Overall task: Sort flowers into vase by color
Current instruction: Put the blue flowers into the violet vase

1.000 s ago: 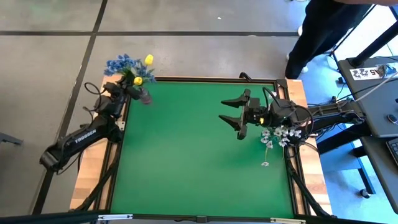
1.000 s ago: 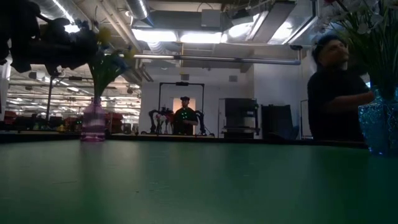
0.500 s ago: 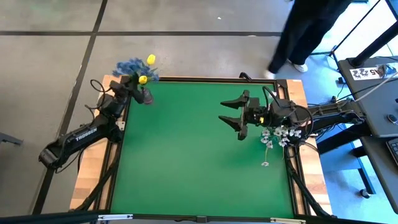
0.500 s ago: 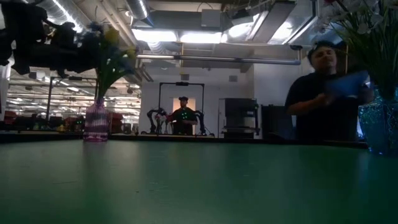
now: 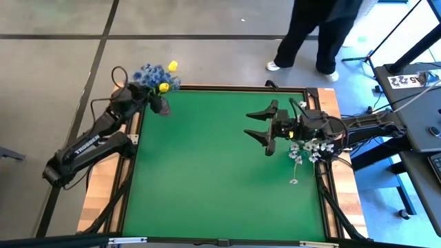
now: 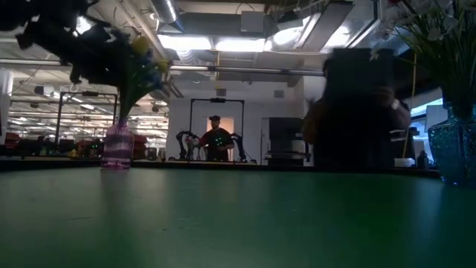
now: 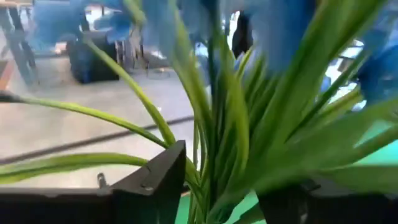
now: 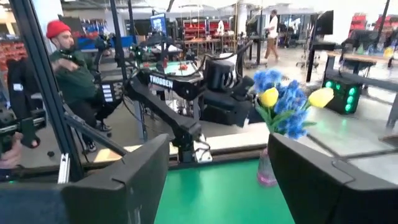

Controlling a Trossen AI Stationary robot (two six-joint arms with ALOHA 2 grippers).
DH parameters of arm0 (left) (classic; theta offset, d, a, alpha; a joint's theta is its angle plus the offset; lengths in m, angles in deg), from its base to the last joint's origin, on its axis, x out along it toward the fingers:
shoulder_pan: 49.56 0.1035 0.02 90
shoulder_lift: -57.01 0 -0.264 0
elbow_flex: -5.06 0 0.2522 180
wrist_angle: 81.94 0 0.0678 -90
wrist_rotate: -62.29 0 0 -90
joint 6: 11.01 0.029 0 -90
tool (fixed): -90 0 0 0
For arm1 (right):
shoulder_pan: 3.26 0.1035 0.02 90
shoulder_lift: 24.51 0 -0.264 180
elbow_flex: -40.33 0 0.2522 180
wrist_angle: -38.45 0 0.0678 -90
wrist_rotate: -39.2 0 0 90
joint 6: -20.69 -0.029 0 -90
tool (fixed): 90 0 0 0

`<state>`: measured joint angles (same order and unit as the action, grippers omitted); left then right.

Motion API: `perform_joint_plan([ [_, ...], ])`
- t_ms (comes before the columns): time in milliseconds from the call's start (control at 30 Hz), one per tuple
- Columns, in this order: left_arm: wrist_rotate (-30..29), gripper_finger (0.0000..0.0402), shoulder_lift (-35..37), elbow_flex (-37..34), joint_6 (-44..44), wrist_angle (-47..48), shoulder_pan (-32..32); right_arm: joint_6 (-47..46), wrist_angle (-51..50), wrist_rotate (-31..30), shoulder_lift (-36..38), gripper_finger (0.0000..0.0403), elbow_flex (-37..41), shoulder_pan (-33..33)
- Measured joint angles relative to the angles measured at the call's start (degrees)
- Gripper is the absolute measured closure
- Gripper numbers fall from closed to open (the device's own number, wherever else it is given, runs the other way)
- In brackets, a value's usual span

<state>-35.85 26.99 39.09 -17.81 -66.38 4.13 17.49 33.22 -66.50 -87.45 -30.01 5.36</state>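
A small pink vase (image 6: 117, 147) stands upright at the far left corner of the green mat (image 5: 220, 172). It holds blue blossoms (image 5: 155, 74) and two yellow tulip buds (image 8: 268, 97) on green stems (image 7: 217, 137). My left gripper (image 7: 239, 171) is open at that bunch, pointing nearly level, one finger on each side of the stems above the vase. My right gripper (image 5: 251, 124) hangs open over the right half of the mat with nothing between its fingers. White blossoms (image 5: 306, 148) stand in a blue glass vase (image 6: 454, 152) at the right edge. My left gripper stands open around the green stems of the bunch. One finger (image 7: 155, 183) is right beside the stems; I cannot tell whether it touches them. The bunch rests in the pink vase on its own.
The middle and near part of the mat lie bare between the two vases. A raised black frame (image 5: 227, 88) runs around the mat. A person (image 5: 310, 34) walks past beyond the far edge; desks and cables stand to the right.
My left gripper has tipped up from pointing down at the vase to nearly level. The bunch of blue and yellow flowers has swung a little toward the right and stands straighter in the vase. The person behind the table has walked toward the left.
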Motion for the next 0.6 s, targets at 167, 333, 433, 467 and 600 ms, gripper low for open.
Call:
perform_joint_plan([
  [167, -0.05, 0.0212, 0.0, 9.59, -0.61, 17.63, 0.02, 0.52, 0.51, -0.03, 1.1, 0.013, 0.0, 0.0],
  [333, 2.49, 0.0203, -0.01, 16.72, -1.49, 29.83, 0.02, 1.81, 0.18, -0.03, 1.47, 0.013, -0.02, 0.0],
  [433, 3.7, 0.0202, 0.0, 20.04, -2.03, 33.05, 0.02, 2.38, -0.23, -0.07, 1.57, 0.013, -0.02, 0.0],
  [467, 3.76, 0.0202, 0.0, 21.15, -2.09, 34.34, 0.0, 2.38, -0.39, -0.07, 1.55, 0.013, -0.02, 0.0],
  [600, 2.26, 0.0202, -0.79, 26.03, -1.67, 43.05, 0.02, 2.41, -0.79, -0.07, 1.53, 0.013, -0.02, 0.0],
])
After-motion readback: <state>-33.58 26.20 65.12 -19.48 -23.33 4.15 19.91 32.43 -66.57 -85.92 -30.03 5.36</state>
